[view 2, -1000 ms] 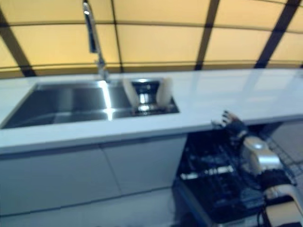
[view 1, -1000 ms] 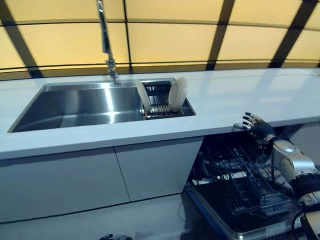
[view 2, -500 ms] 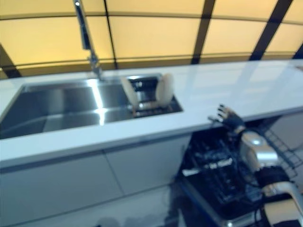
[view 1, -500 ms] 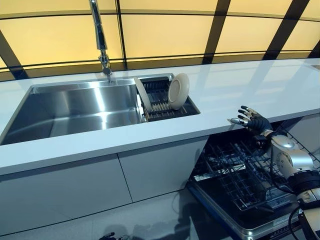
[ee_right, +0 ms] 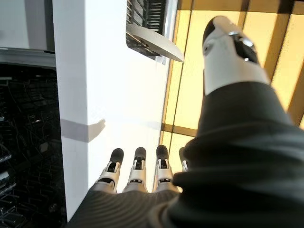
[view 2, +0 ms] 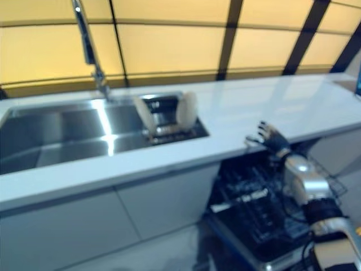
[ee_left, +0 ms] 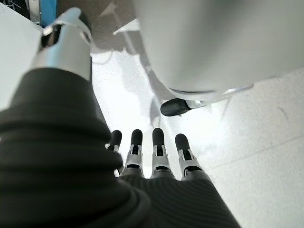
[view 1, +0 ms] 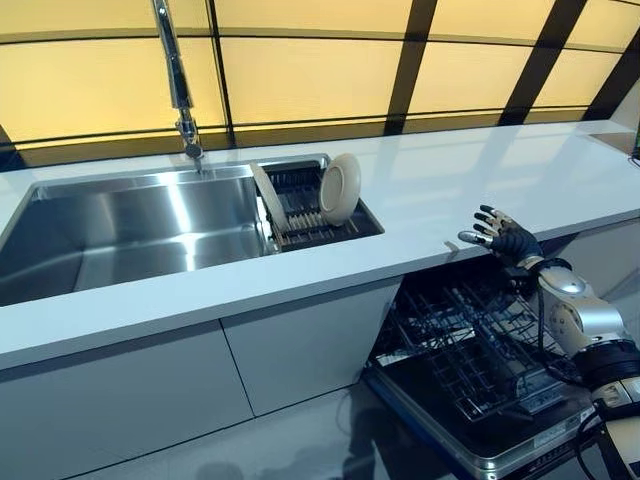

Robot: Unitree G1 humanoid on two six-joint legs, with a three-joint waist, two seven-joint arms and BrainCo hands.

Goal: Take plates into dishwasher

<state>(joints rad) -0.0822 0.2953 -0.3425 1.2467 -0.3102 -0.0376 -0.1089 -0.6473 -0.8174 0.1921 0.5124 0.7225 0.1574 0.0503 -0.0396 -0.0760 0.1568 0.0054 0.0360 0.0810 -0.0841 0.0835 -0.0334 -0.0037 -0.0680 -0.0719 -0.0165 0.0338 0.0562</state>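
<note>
plate (view 1: 339,187) stands in sink rack (view 1: 305,205), well apart from empty, spread right hand (view 1: 503,238).

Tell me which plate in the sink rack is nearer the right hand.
The round cream plate at the rack's right end; the other plate leans at the rack's left end, farther from the right hand.

A white countertop (view 1: 470,190) is seen, into which a steel sink (view 1: 130,225) is set, well apart from the right hand (view 1: 505,240). A dish rack (view 1: 305,205) holding a plate (view 1: 338,188) is seated in the sink's hand-side end.
</note>
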